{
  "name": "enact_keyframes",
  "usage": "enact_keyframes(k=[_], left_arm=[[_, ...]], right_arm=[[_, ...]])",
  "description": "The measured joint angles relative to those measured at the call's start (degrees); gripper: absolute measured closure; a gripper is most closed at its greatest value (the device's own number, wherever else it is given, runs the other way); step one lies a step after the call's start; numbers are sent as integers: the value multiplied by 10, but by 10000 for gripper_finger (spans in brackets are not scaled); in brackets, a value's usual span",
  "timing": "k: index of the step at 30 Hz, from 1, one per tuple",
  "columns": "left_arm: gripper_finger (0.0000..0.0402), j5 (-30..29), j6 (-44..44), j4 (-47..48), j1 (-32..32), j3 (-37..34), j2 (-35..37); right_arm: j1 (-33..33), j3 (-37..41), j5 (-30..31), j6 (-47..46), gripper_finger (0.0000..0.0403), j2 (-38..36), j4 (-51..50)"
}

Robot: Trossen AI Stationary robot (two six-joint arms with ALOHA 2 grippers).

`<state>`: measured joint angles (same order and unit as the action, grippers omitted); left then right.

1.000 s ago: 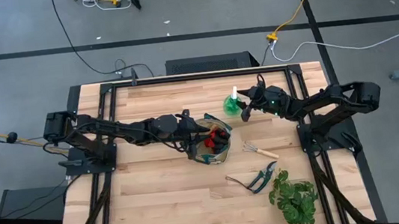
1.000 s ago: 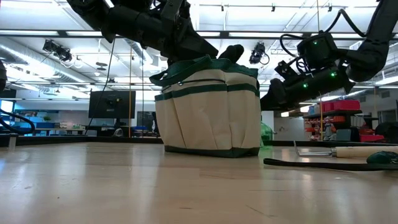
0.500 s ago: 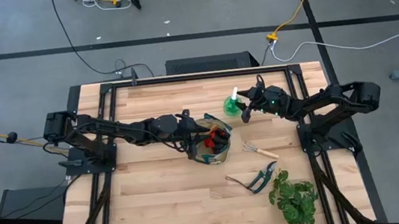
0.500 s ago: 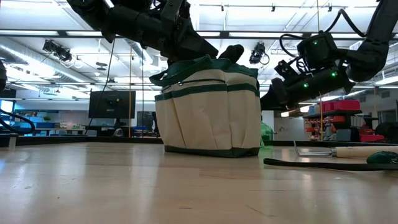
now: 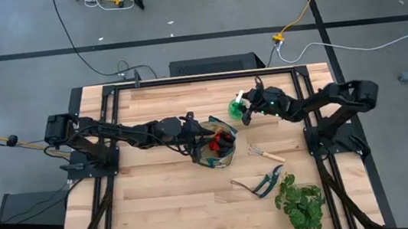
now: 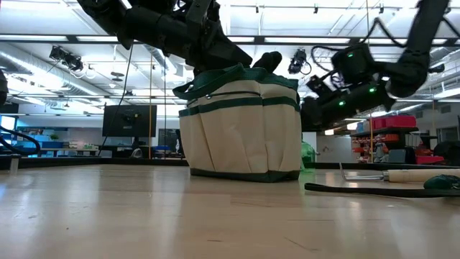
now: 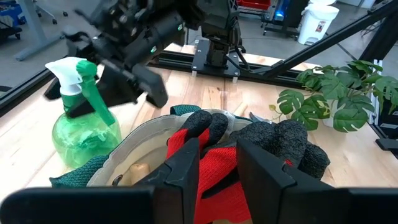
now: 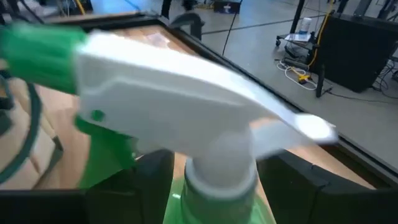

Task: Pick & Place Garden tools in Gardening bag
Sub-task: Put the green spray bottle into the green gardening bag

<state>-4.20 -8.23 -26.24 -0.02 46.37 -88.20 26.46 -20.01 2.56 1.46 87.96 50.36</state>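
The tan gardening bag [image 5: 222,149] with green trim stands upright at the table's middle. Red and black gloves [image 7: 273,140] lie in its open top, and a wooden handle [image 7: 138,169] shows inside. My left gripper [image 7: 217,174] is at the bag's mouth, shut on the gloves. The green spray bottle [image 5: 236,109] with its white nozzle [image 8: 186,81] stands on the table behind the bag. My right gripper [image 5: 248,112] is open, one finger on each side of the bottle's neck [image 8: 221,177] just under the nozzle. I cannot tell whether they touch it. My left gripper pinches the gloves' red fabric [image 7: 217,163] between its two fingers. It comes from the table's left, slanting slightly down over the bag's rim. The gloves rest in the bag's mouth, their dark fingers lying toward the far rim.
A wooden-handled hand rake [image 5: 268,153] and dark pruning shears [image 5: 262,183] lie on the table right of the bag. A leafy plant [image 5: 301,202] sits near the front right corner. Bare wood stretches across the near left part of the table [image 5: 160,204].
My right arm has reached a little farther toward the table's left, bringing its open gripper closer around the spray bottle's neck. The left gripper, bag and gloves have stayed still.
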Motion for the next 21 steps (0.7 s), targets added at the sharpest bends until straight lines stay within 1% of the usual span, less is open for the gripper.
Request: enact_keyframes(k=[3,5,7,11,15,21], left_arm=[[290,0,-1,0,0,0,0],[290,0,0,0,-2,0,0],[290,0,0,0,-2,0,0],[290,0,0,1,-2,0,0],[290,0,0,1,-2,0,0],[290,0,0,5,-2,0,0]], right_arm=[[0,-26,17,10,176,39,-1],[0,-39,22,6,186,59,0],[0,-47,24,6,206,71,1],[0,-48,24,7,265,79,2],[0,-48,7,6,265,79,2],[0,-48,3,4,265,79,2]])
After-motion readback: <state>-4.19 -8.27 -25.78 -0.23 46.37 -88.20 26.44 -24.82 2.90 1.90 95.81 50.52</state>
